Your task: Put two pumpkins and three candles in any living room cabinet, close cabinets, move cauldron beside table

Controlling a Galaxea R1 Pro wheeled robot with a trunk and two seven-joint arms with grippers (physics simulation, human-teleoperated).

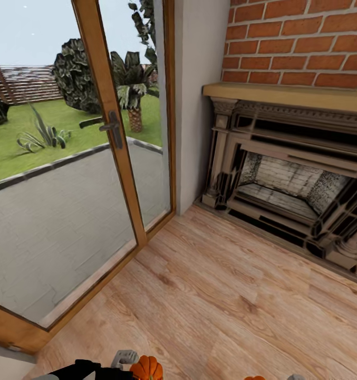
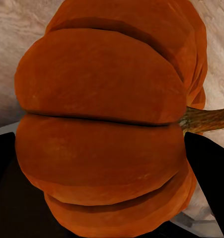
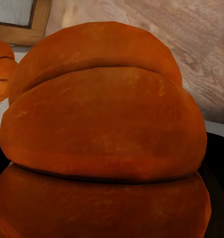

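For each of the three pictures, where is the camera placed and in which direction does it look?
Head view: on the head, looking forward and down at wood floor, glass door, fireplace; left arm at the bottom edge.
Left wrist view: near the left gripper, close on a pumpkin; dark fingers beside it.
Right wrist view: near the right gripper, close on the second pumpkin.
Shared: left pumpkin, floor.

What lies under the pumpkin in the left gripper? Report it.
In the left wrist view, pale wood floor shows past the pumpkin. The pumpkin covers the floor directly below it. Dark gripper fingers flank its sides.
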